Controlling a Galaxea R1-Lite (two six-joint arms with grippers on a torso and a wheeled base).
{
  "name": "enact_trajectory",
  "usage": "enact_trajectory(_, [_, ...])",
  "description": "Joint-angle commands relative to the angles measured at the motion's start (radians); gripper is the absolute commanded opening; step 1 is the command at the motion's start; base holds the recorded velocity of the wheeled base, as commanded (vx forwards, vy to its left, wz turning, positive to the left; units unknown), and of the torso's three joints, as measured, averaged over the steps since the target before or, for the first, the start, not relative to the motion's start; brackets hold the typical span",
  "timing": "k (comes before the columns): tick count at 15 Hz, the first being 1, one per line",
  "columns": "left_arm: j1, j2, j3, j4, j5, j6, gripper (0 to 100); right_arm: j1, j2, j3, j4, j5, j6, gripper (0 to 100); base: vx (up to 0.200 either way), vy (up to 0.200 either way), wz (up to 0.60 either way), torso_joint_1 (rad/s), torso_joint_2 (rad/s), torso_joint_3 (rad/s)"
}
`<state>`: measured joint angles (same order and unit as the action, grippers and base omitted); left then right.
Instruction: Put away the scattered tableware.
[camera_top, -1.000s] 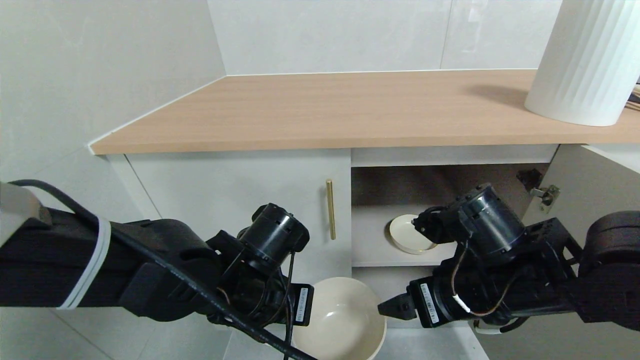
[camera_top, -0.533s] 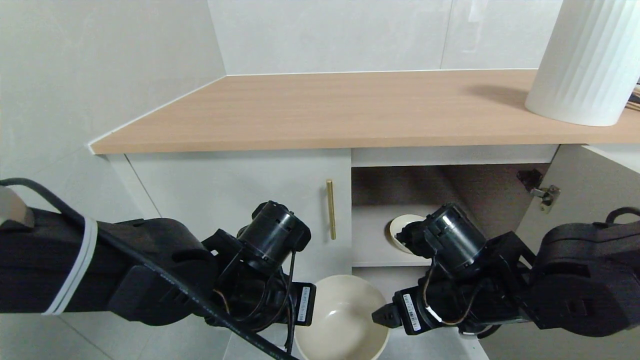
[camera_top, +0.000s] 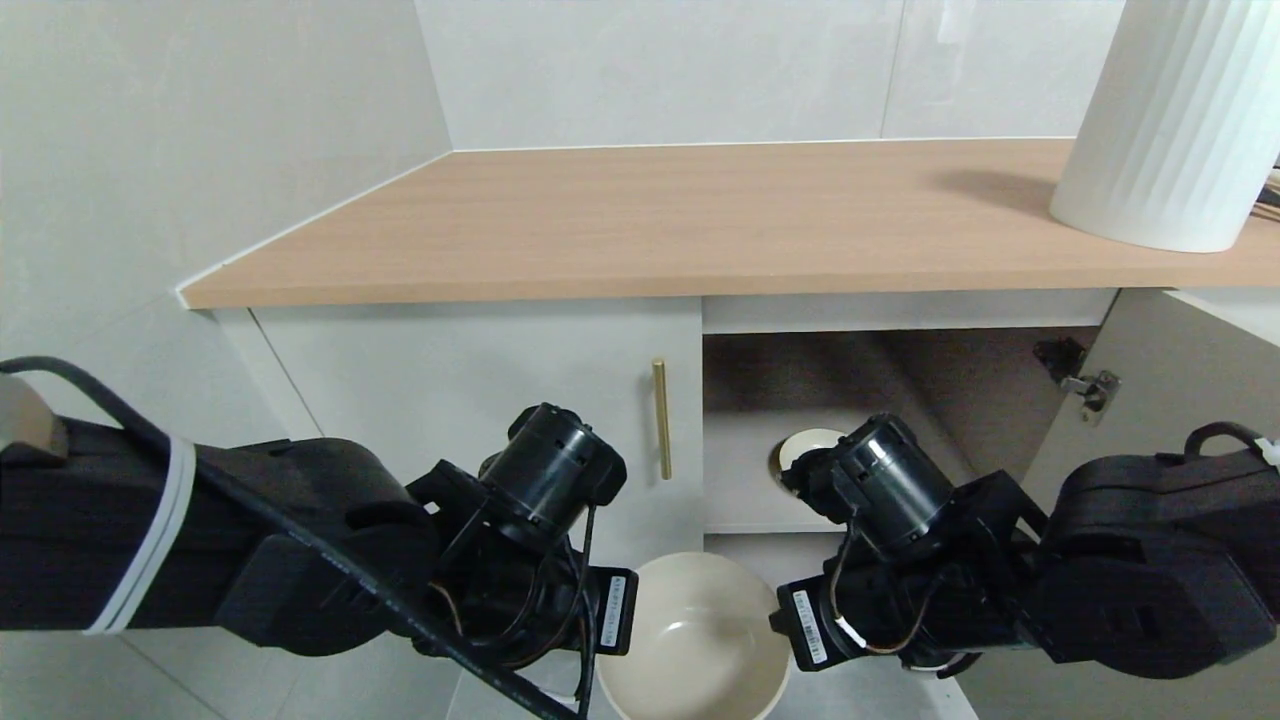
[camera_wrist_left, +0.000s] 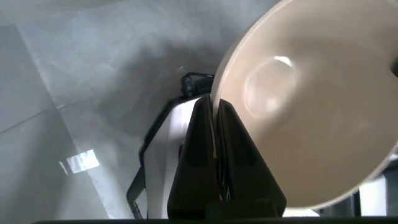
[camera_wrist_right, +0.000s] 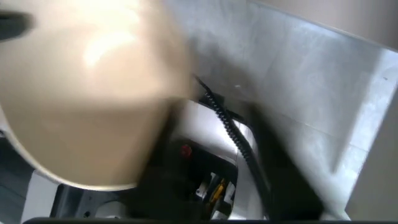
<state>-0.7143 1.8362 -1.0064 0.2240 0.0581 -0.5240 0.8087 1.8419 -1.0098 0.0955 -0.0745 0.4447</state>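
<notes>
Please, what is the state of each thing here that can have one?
Left door: shut.
Right door: open.
Bowl: held by its rim, opening upward.
Small dish: lying on the cupboard shelf.
Left gripper: jaws shut on the bowl's rim.
Right gripper: close beside the bowl's opposite rim.
White container: upright on the counter.

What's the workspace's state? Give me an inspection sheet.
Surface: wooden countertop, carrying a white ribbed vessel at its right.
Job's things: cream bowl held low before the cabinet; small plate on its shelf.
Clutter: a few partly hidden things at the counter's far right edge.
Grippers: left gripper shut on the bowl's rim; right gripper beside the opposite rim, state unclear.
Cables: black cable along the left arm.
Surroundings: left cabinet door closed, right door open; tiled walls.
</notes>
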Motion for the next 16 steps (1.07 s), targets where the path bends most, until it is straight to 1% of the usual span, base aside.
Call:
enact_trajectory(1, [0.001,-0.002,0.000,0.003,0.003,-0.001,0,-0.002,0.007,0.000,0.004,-0.004,-0.001,0,0.000,0.000,0.00,0.000,0.00,0.000])
enact_trajectory(9, [0.001,0.000,0.002,0.003,0.000,-0.001,0,-0.002,0.014,0.002,0.004,-0.005,-0.001,0,0.000,0.000,0.00,0.000,0.00,0.000])
enact_trajectory(10, [-0.004,-0.002,0.005,0.005,0.002,0.001,100,-0.002,0.014,0.003,0.004,-0.005,-0.001,0,0.000,0.000,0.00,0.000,0.00,0.000])
enact_trajectory(16, [-0.004,-0.002,0.002,0.003,0.000,-0.001,100,-0.003,0.020,0.003,0.004,-0.005,-0.003,0,0.000,0.000,0.00,0.000,0.00,0.000])
